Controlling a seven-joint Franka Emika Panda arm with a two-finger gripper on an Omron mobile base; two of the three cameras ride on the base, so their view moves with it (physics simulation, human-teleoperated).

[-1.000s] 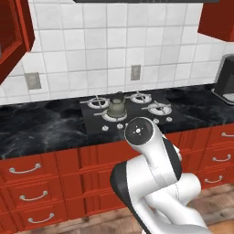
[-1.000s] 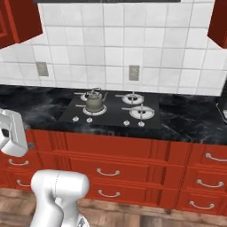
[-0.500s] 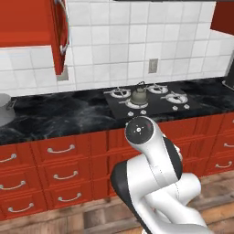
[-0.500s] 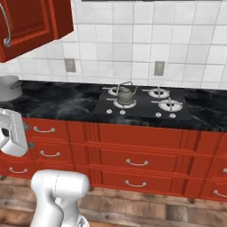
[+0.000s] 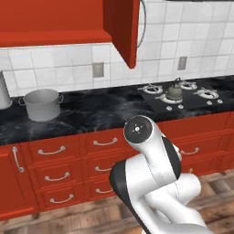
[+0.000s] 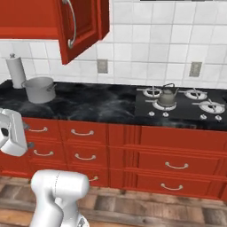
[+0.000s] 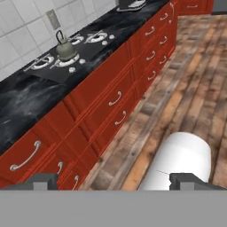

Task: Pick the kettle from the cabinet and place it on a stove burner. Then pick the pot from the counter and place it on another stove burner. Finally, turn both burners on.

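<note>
Now, from the largest thing to the smallest:

Counter: black with white veins, long; it carries the pot at its left part and the cooktop at its right part; the two are well apart, so a carried pot must cross a long stretch, and a poor grip could let it fall on the way.
Cabinet: red, on the wall above the counter; its door stands open and hangs out over the counter, between the pot and the cooktop; I judge the arm could strike it if it lifts the pot too high; the inside is not visible from here, so I cannot tell what it holds.
Cooktop: four burners; the kettle sits on the front left one; the other three are free; the white knobs at the front edge are small and close together, so the wrong one could be turned.
Pot: grey, upright, near the wall, just beside a tall pale cylinder; its inside looks empty, but I see only a part of it; a reach from the side could push the cylinder over; the side handles are small, so a grasp could slip.
Kettle: lid on, upright on its burner; contents hidden; placing the pot on a neighbour burner could knock it.
Gripper: spread wide, grasping nothing; it looks along the drawers and the wooden floor, far from the pot.
</note>
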